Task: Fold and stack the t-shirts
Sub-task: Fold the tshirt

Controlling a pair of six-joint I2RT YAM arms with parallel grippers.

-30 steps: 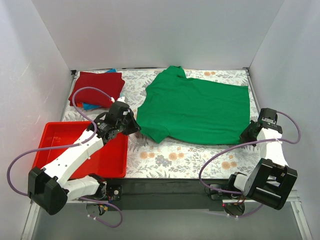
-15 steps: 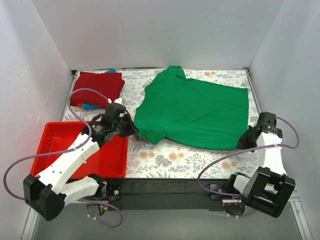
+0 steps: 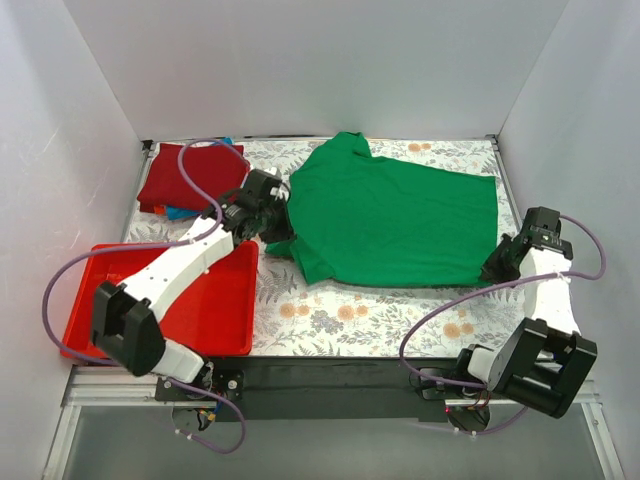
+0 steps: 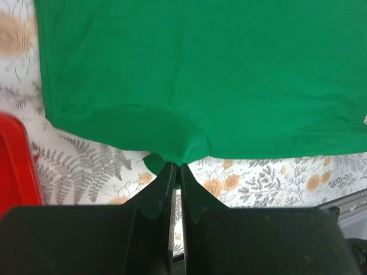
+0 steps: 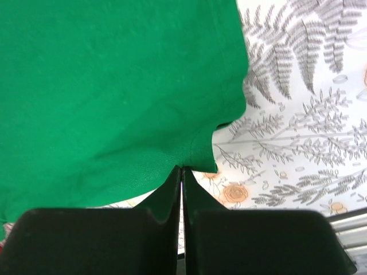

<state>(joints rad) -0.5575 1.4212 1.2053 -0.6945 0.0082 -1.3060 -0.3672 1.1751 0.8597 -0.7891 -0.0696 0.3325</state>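
L tool (image 4: 176, 168) & R tool (image 5: 181, 170) both clamped on green shirt (image 3: 400, 215); L just swung its edge inward, so fold's starting.

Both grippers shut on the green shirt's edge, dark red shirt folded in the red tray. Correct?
Not quite. The dark red shirt is not in the red tray. The top view shows it folded on the table behind the tray. The left gripper and right gripper are shut on the green shirt's edge.

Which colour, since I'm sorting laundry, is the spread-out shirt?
Bright green shirt, clearest from top external.
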